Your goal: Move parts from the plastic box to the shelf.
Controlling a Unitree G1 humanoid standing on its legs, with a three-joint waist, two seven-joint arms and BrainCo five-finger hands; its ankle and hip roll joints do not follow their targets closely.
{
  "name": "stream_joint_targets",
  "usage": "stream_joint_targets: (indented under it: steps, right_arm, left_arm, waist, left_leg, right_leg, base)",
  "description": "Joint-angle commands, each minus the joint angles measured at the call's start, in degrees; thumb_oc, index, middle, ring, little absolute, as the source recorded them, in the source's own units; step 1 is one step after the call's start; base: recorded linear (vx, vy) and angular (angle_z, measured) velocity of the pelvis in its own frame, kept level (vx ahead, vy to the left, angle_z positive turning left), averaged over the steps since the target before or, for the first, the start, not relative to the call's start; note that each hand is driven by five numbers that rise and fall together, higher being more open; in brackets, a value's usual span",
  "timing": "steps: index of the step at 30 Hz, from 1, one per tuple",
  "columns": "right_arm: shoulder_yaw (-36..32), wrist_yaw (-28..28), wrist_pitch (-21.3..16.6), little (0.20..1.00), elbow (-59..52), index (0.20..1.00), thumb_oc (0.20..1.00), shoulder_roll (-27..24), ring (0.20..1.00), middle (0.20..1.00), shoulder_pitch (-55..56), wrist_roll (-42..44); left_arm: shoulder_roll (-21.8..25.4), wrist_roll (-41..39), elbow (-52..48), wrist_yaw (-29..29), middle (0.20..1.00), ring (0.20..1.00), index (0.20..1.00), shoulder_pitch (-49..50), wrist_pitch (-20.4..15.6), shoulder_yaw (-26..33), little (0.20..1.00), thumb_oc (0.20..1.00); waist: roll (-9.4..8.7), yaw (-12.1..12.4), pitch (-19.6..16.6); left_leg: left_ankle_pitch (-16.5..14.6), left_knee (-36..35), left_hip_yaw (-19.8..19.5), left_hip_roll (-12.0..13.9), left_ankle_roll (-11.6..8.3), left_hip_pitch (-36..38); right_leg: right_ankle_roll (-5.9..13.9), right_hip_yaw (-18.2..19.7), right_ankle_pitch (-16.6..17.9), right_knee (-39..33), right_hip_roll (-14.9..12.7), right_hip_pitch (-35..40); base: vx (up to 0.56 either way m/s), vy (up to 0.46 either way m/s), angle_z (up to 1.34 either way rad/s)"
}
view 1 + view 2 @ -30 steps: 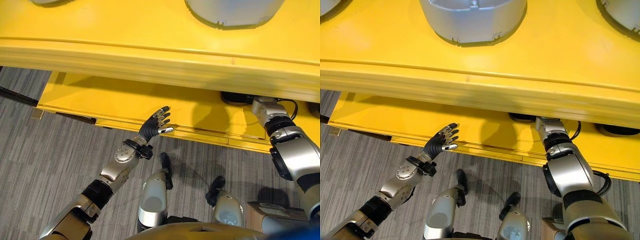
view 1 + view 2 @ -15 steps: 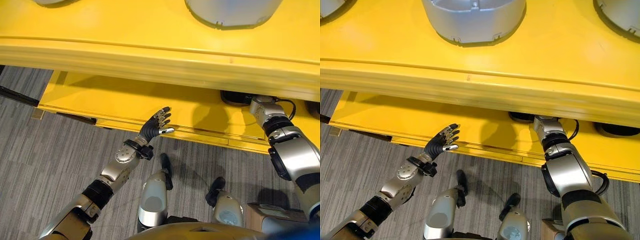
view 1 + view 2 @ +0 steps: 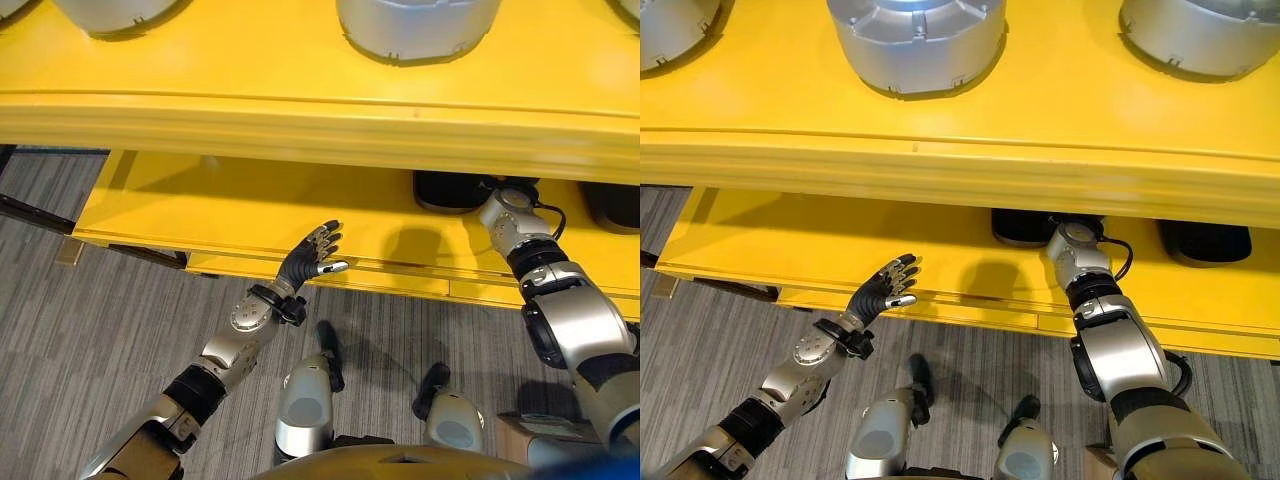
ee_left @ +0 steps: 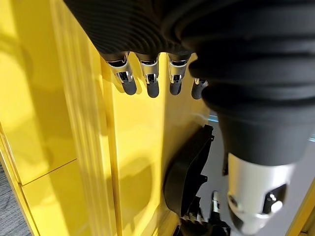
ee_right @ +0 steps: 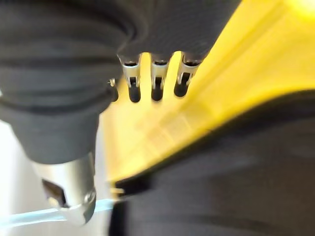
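"Reaching into the shelf (image 3: 300,120) on the right, is it?"

"Yes. The right arm goes in under the top tier to a black part (image 3: 1020,225) on the lower tier (image 3: 200,200). I judge this the placing step, at its close."

"Is the right robot hand (image 5: 153,81) clamped on the part?"

"No. Its wrist view shows the fingers straight and apart, with the part's dark bulk just beside them. I can't tell whether they touch."

"And the left robot hand (image 3: 308,255)?"

"Spread and empty, hovering by the lower tier's front edge."

"Other parts?"

"Grey round parts (image 3: 915,40) sit on the top tier, and another black part (image 3: 1205,240) on the lower one."

"Next move?"

"Probably drawing the right arm straight out, low enough to clear the top tier without nudging the part."
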Motion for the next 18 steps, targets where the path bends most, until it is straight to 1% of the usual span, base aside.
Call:
stream_joint_targets:
  steps: [1,2,3,4,6,9,10,12,13,14,15,16,17,18]
  right_arm:
    - [-0.01,-2.45,-6.74,1.000,-6.76,1.000,1.000,-0.16,1.000,1.000,-1.05,-9.08]
    - [0.04,-2.81,-6.53,1.000,-7.63,1.000,1.000,-0.13,1.000,1.000,-0.87,-10.05]
    - [0.76,-4.74,-5.64,1.000,-12.07,1.000,1.000,-0.20,1.000,1.000,0.03,-12.80]
    - [1.11,-5.69,-5.78,1.000,-14.65,1.000,1.000,-0.14,1.000,1.000,0.88,-14.22]
    - [1.26,-5.95,-5.20,1.000,-16.71,1.000,1.000,-0.11,1.000,1.000,1.63,-14.72]
    - [1.47,-5.43,-4.57,1.000,-20.55,1.000,1.000,-0.06,1.000,1.000,3.89,-16.02]
    - [1.60,-4.99,-4.15,1.000,-22.45,1.000,1.000,0.28,1.000,1.000,5.22,-15.79]
    - [1.80,-3.74,-3.07,1.000,-25.29,1.000,1.000,0.89,1.000,1.000,7.90,-15.27]
    - [2.38,-1.59,-1.79,1.000,-28.48,1.000,1.000,1.81,1.000,1.000,11.57,-13.57]
    - [3.33,3.25,0.87,1.000,-33.40,1.000,1.000,3.06,1.000,1.000,18.79,-9.93]
    - [3.65,6.10,0.40,1.000,-36.39,1.000,1.000,3.42,1.000,1.000,23.61,-9.51]
    - [4.30,11.19,0.50,1.000,-43.99,1.000,1.000,4.13,1.000,1.000,34.38,-9.73]
    - [4.85,12.93,0.73,1.000,-47.80,1.000,1.000,4.12,1.000,1.000,39.12,-9.86]
    - [4.89,13.52,0.87,1.000,-48.48,1.000,1.000,4.07,1.000,1.000,39.99,-9.91]
  left_arm:
    - [-1.64,0.13,-4.78,-0.61,1.000,1.000,1.000,0.68,-2.01,-1.93,1.000,1.000]
    - [-1.62,0.21,-4.87,-0.57,1.000,1.000,1.000,0.84,-2.00,-1.90,1.000,1.000]
    - [-1.53,0.66,-5.12,-0.68,1.000,1.000,1.000,1.79,-2.23,-1.68,1.000,1.000]
    - [-1.55,0.96,-5.10,-0.69,1.000,1.000,1.000,2.59,-2.85,-1.64,1.000,1.000]
    - [-1.44,1.16,-5.13,-1.07,1.000,1.000,1.000,3.26,-3.26,-1.35,1.000,1.000]
    - [-1.41,1.68,-5.28,-1.79,1.000,1.000,1.000,4.81,-3.76,-0.39,1.000,1.000]
    - [-1.65,1.85,-5.04,-1.92,1.000,1.000,1.000,5.23,-4.08,-0.01,1.000,1.000]
    - [-1.95,1.83,-5.13,-1.95,1.000,1.000,1.000,6.06,-4.39,0.62,1.000,1.000]
    - [-2.33,1.82,-5.38,-2.15,1.000,1.000,1.000,7.27,-4.55,1.63,1.000,1.000]
    - [-3.12,2.72,-5.25,-2.70,1.000,1.000,1.000,9.46,-5.28,3.57,1.000,1.000]
    - [-3.69,3.08,-5.23,-3.47,1.000,1.000,1.000,11.00,-5.74,4.82,1.000,1.000]
    - [-5.00,4.84,-5.85,-4.24,1.000,1.000,1.000,14.24,-6.24,7.38,1.000,1.000]
    - [-5.42,6.53,-6.16,-3.88,1.000,1.000,1.000,15.44,-6.75,8.29,1.000,1.000]
    - [-5.51,7.31,-6.23,-3.43,1.000,1.000,1.000,15.74,-7.02,8.44,1.000,1.000]
  waist:
    - [-0.10,1.52,-1.09]
    - [-0.11,1.46,-1.24]
    - [-0.20,1.11,-1.95]
    - [-0.32,0.84,-2.41]
    - [-0.41,0.66,-2.89]
    - [-0.52,0.27,-3.76]
    - [-0.53,0.00,-3.93]
    - [-0.66,-0.37,-4.49]
    - [-0.85,-0.95,-4.93]
    - [-1.33,-2.07,-5.46]
    - [-1.63,-2.72,-5.81]
    - [-2.36,-4.21,-6.49]
    - [-2.69,-5.02,-6.83]
    - [-2.74,-5.20,-7.00]
  left_leg:
    - [-3.30,0.79,0.90,1.51,-3.26,5.42]
    - [-3.28,0.67,0.89,1.48,-3.25,5.55]
    - [-3.14,0.12,0.83,1.40,-3.26,6.08]
    - [-3.06,-0.16,0.78,1.40,-3.30,6.51]
    - [-2.95,-0.51,0.64,1.33,-3.35,6.82]
    - [-2.65,-1.22,0.33,1.33,-3.50,7.50]
    - [-1.56,-1.67,1.13,1.67,-2.93,7.36]
    - [-1.26,-2.27,1.09,1.80,-3.02,7.76]
    - [-1.04,-2.69,1.08,1.98,-3.13,8.14]
    - [-0.67,-3.33,1.28,2.17,-3.18,8.80]
    - [-0.54,-3.55,1.52,2.28,-3.13,9.10]
    - [-1.34,-3.62,1.50,2.22,-3.53,10.05]
    - [-1.42,-3.62,1.86,2.22,-3.44,10.29]
    - [-1.44,-3.64,1.95,2.22,-3.42,10.32]
  right_leg:
    - [1.85,1.88,-0.48,4.08,0.41,-2.59]
    - [1.88,1.93,-0.44,3.94,0.49,-2.48]
    - [1.95,2.31,-0.26,3.28,0.80,-2.03]
    - [1.97,2.59,-0.14,2.72,1.02,-1.60]
    - [1.95,2.83,-0.05,2.21,1.29,-1.23]
    - [1.96,3.30,0.14,1.25,1.59,-0.48]
    - [1.33,2.82,1.19,0.66,1.77,-0.66]
    - [1.36,3.05,1.44,0.01,1.85,-0.32]
    - [1.35,3.39,1.56,-0.43,1.93,-0.02]
    - [1.30,4.03,1.79,-1.20,2.13,0.47]
    - [1.31,4.29,1.97,-1.62,2.20,0.67]
    - [2.20,5.27,1.64,-2.01,1.98,1.29]
    - [2.35,5.56,1.79,-2.19,1.92,1.36]
    - [2.38,5.63,1.84,-2.26,1.92,1.36]
  base:
    - [0.02,-0.028,-0.10]
    - [0.03,-0.037,-0.15]
    - [0.02,-0.032,-0.16]
    - [0.02,-0.030,-0.16]
    - [0.01,-0.015,-0.10]
    - [-0.02,-0.002,-0.02]
    - [-0.05,0.002,-0.03]
    - [-0.02,0.017,-0.09]
    - [0.02,0.059,-0.26]
    - [0.03,0.072,-0.25]
    - [0.11,0.101,-0.23]
    - [0.11,0.093,-0.15]
    - [0.10,0.079,-0.16]
    - [0.02,0.055,-0.11]
